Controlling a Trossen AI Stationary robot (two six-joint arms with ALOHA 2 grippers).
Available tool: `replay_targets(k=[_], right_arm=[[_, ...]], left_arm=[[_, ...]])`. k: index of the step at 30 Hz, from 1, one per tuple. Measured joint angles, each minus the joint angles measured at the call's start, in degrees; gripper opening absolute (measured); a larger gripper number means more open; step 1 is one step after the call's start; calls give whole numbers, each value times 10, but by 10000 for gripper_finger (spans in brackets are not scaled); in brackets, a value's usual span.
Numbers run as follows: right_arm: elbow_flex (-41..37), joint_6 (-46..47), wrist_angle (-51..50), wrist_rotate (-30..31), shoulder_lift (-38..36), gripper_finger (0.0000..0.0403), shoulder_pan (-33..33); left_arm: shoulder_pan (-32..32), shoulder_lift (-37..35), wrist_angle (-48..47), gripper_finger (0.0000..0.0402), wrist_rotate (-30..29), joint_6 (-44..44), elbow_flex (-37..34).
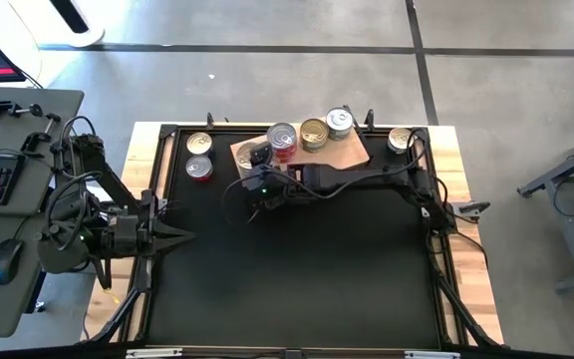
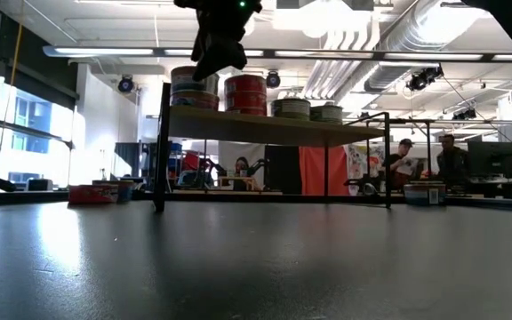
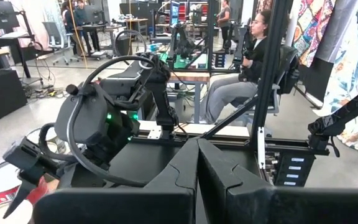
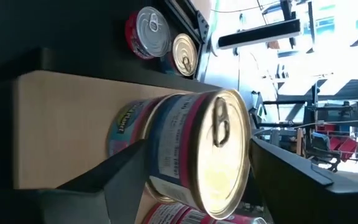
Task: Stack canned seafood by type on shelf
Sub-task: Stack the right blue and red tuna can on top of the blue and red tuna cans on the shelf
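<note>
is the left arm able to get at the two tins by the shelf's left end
Probably yes. The left end effector is parked at the table's left edge, and bare mat lies between it and the two tins. The right end effector is busy on the shelf.

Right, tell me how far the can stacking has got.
Done: several cans stand on the shelf, some stacked. In hand: the right gripper is at a blue-and-pink can on the shelf's left end. Left: two cans beside the shelf's left end, one can beside its right. The left gripper waits, shut.
</note>
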Motion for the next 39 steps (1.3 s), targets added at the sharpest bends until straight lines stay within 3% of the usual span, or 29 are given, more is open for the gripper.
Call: replay_targets(k=[3, 6, 13, 18, 21, 25, 29, 35, 39], right_arm=[[0, 8, -14, 3, 0, 267, 5], [0, 75, -39, -11, -13, 267, 14], [2, 351, -184, -287, -71, 267, -3], [1, 412, -322, -325, -76, 267, -13], [-26, 401, -362, -354, -81, 267, -6], [-125, 399, -331, -412, -135, 267, 12], [-304, 482, -272, -403, -251, 267, 25], [-590, 766, -189, -354, -490, 267, 48], [-704, 966, -94, -350, -610, 267, 60]], left_arm=[[0, 0, 0, 0, 0, 0, 0], [0, 0, 0, 0, 0, 0, 0], [12, 7, -18, 0, -2, -10, 0], [44, 14, -26, 0, 9, -25, 0], [74, 14, -26, 0, 57, -40, 0], [106, 14, -27, 0, 123, -45, 0], [123, 14, -29, 0, 140, -44, 0], [158, 12, -29, 0, 141, 14, 0], [196, 11, -30, 0, 141, 54, 0]])
